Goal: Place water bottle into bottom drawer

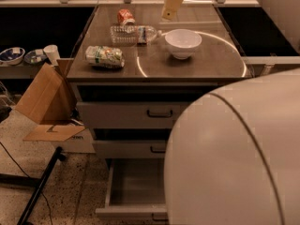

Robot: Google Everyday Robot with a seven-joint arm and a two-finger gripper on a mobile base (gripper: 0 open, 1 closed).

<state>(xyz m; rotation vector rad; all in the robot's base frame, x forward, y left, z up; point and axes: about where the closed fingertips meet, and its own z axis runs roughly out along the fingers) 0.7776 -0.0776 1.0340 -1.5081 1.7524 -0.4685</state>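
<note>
The water bottle (133,33) lies on its side on the cabinet top, cap pointing right toward a white bowl (183,41). My gripper (171,3) hangs above the back of the top, up and to the right of the bottle and apart from it. The bottom drawer (136,185) is pulled out below the two shut drawers, and the part of its tray that shows is bare. Its right part is hidden behind my arm's pale housing (234,158).
A green-and-white crushed can (104,56) lies at the front left of the top, and a red-orange can (124,17) sits behind the bottle. A cardboard box (44,97) leans on the cabinet's left side. Bowls and a cup (50,53) stand on a low shelf at left.
</note>
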